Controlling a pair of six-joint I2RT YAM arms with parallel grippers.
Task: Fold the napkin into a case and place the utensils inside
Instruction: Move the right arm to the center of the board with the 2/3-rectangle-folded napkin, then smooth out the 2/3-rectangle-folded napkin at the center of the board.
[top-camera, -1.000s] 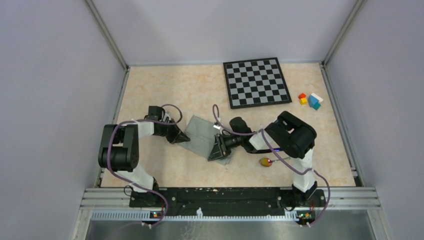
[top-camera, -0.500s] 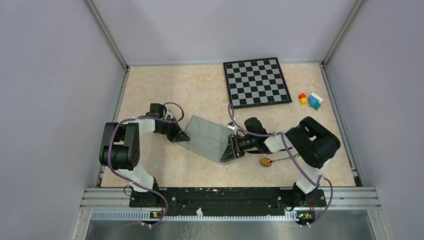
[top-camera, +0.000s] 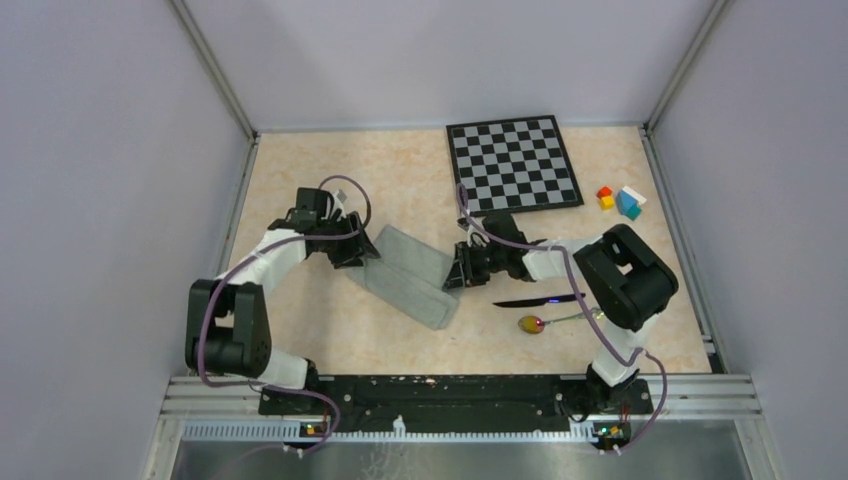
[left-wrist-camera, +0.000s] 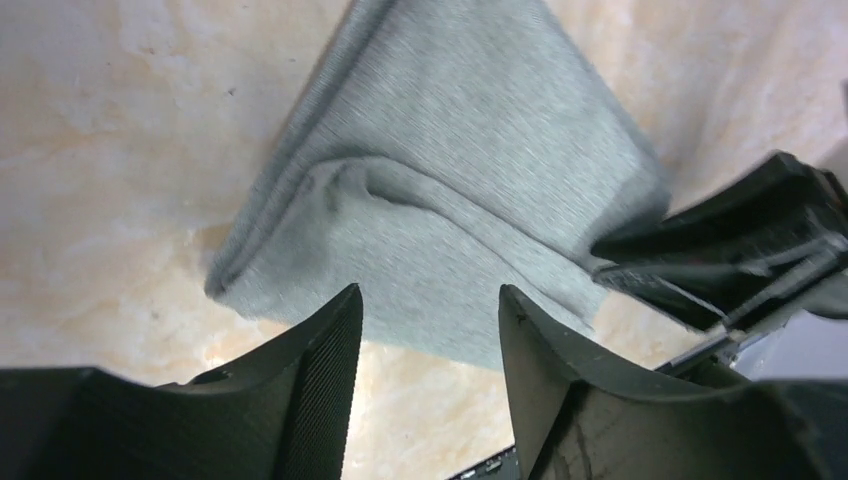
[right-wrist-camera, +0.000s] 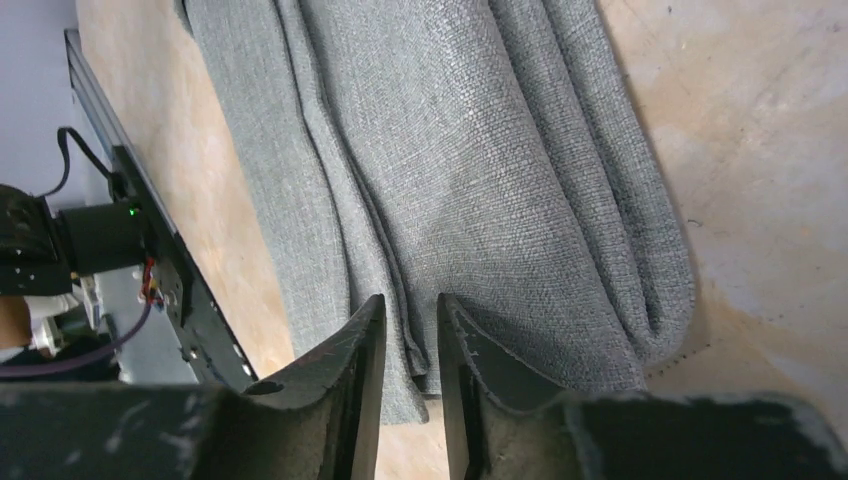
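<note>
From above, your folded napkin (top-camera: 412, 278) lies slantwise on the counter (top-camera: 340, 170). The left end effector (top-camera: 362, 250) is at its far-left end and the right end effector (top-camera: 458, 275) at its right edge. The knife (top-camera: 530, 300) and spoon (top-camera: 535, 323) lie to its right.

Left wrist: the left end effector (left-wrist-camera: 430, 300) has its fingers apart with nothing between them, and the napkin (left-wrist-camera: 470, 180) is just beyond.

Right wrist: the right end effector (right-wrist-camera: 411, 302) has its fingers narrowly apart over a napkin (right-wrist-camera: 480, 150) fold. You cannot tell whether it is pinched.

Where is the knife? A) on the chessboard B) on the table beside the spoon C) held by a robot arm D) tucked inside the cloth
B: the knife lies flat on the table beside the spoon, apart from the cloth.
</note>
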